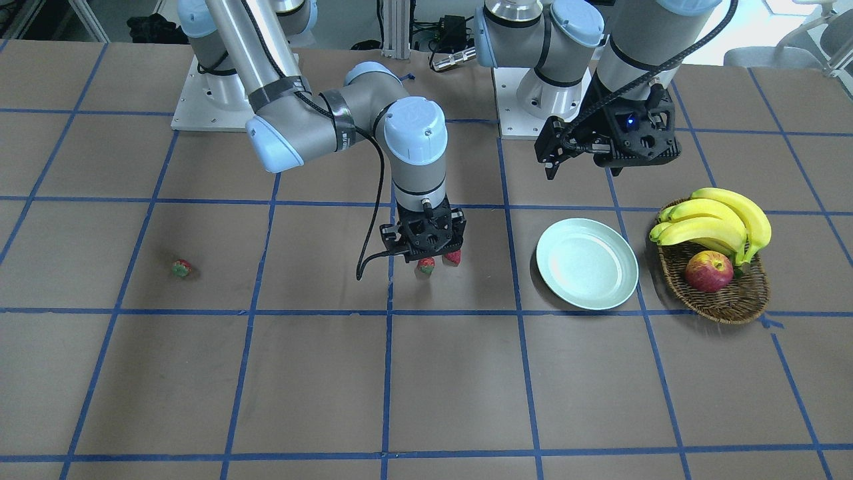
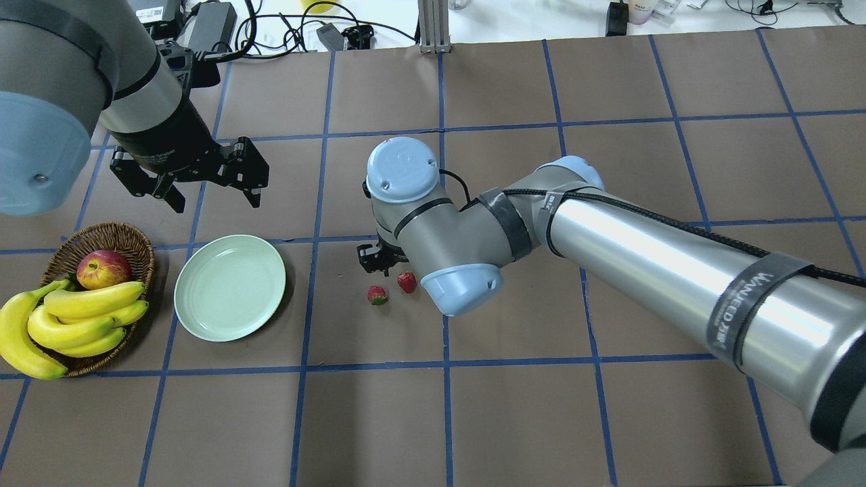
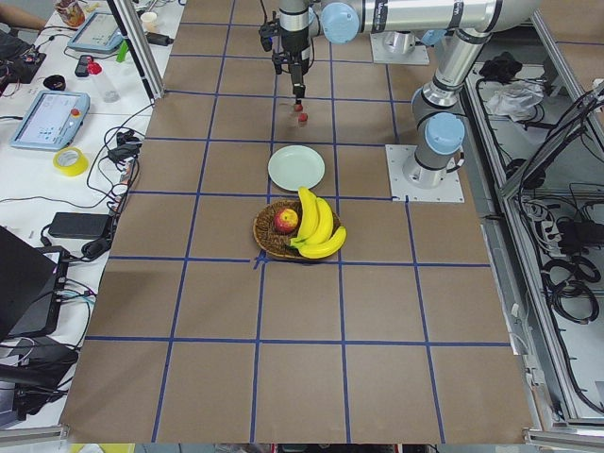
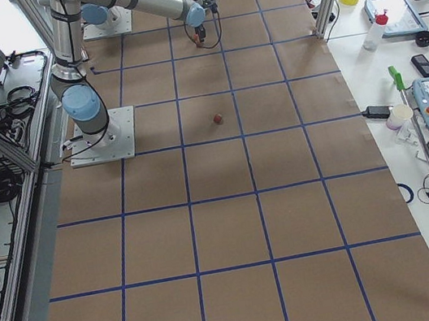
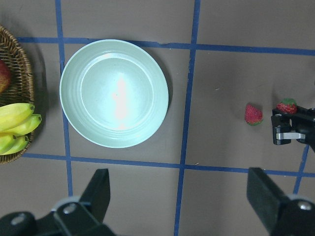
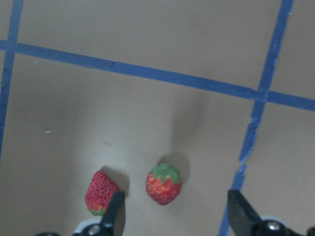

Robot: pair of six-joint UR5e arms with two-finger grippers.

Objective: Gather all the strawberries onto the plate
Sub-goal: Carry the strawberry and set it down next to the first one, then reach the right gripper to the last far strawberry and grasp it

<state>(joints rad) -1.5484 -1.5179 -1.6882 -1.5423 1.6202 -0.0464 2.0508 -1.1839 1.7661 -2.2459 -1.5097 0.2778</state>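
Two strawberries (image 1: 425, 265) (image 1: 453, 257) lie side by side on the brown table, directly under my right gripper (image 1: 436, 257). In the right wrist view the gripper (image 6: 177, 216) is open and low. One strawberry (image 6: 164, 183) sits between its fingers. The other strawberry (image 6: 102, 192) lies just beside the left finger (image 6: 115, 214). A third strawberry (image 1: 181, 268) lies alone, far toward the robot's right. The pale green plate (image 1: 586, 263) is empty. My left gripper (image 2: 215, 196) hangs open above the table behind the plate (image 5: 114, 93), holding nothing.
A wicker basket (image 1: 726, 303) with bananas (image 1: 720, 220) and a red-yellow apple (image 1: 708, 271) stands right beside the plate, on its side away from the strawberries. Blue tape lines grid the table. Cables and gear lie beyond the table's far edge.
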